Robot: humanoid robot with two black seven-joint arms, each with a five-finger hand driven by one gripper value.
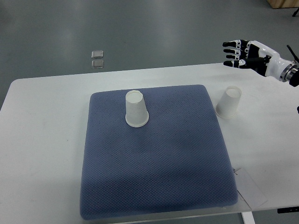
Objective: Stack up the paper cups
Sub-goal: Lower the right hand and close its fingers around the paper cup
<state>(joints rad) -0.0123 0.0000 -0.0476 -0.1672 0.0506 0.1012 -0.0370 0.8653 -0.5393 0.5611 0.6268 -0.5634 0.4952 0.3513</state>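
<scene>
1. Right hand (237, 53) was up in the top right corner, arm coming in from the right edge. Fingers spread and relaxed, holding nothing, hovering past the far edge of the desk (42, 140).
2. Closest thing to it was a white paper cup (228, 102), upside down on the bare desk, just off the right edge of the blue mat (154, 172). Hand was above and to the right of it, not touching.
3. 2nd paper cup (136, 109) sat upside down on the mat itself, toward the far left, well apart from the 1st.
4. Handling-wise, imo these are super light and thin-walled, so they'd crush or tip w/ too much squeeze. Best bet is prob a gentle wrap around the sidewall, mid-height.
5. Left arm wasn't visible at all.
</scene>
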